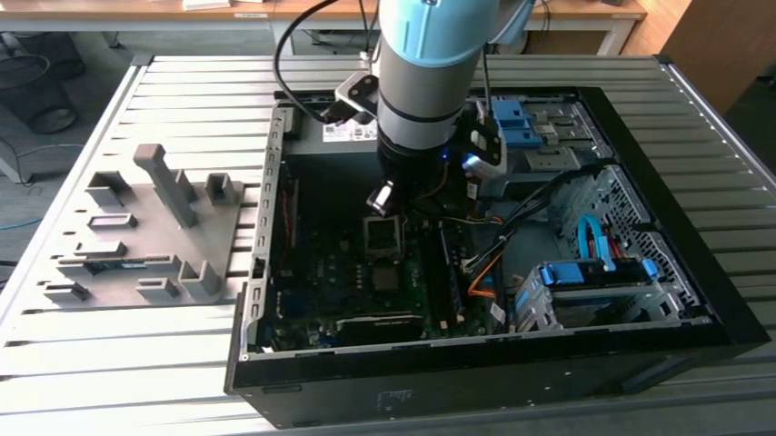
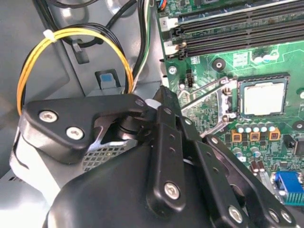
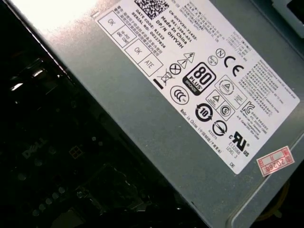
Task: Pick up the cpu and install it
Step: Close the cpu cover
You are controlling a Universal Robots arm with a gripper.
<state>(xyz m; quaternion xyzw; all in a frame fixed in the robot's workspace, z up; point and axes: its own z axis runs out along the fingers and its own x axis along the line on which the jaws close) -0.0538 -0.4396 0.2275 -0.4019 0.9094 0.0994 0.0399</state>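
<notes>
**CPU in its socket, gripper above the open computer case**

In the exterior view, the arm reaches down into the open computer case, which lies on a slatted metal table. The gripper hangs just above the motherboard, near the square socket. I cannot tell from here if its fingers are open or closed, and nothing is seen held in them. On the exterior view's left, a grey parts holder stands on the table beside the case.

In the second wrist view, the cpu is a small flat square with a pale silvery face. It sits inside the black frame of the socket on the green motherboard. The metal retention frame beside the socket stands lifted, so the chip is uncovered. The black linkage of the gripper is near the camera, apart from the cpu; its fingertips are hidden. A bundle of yellow wires curves over the case wall.

In the first wrist view, the grey power supply box with its white label is close, and the dark motherboard lies beside it.
</notes>
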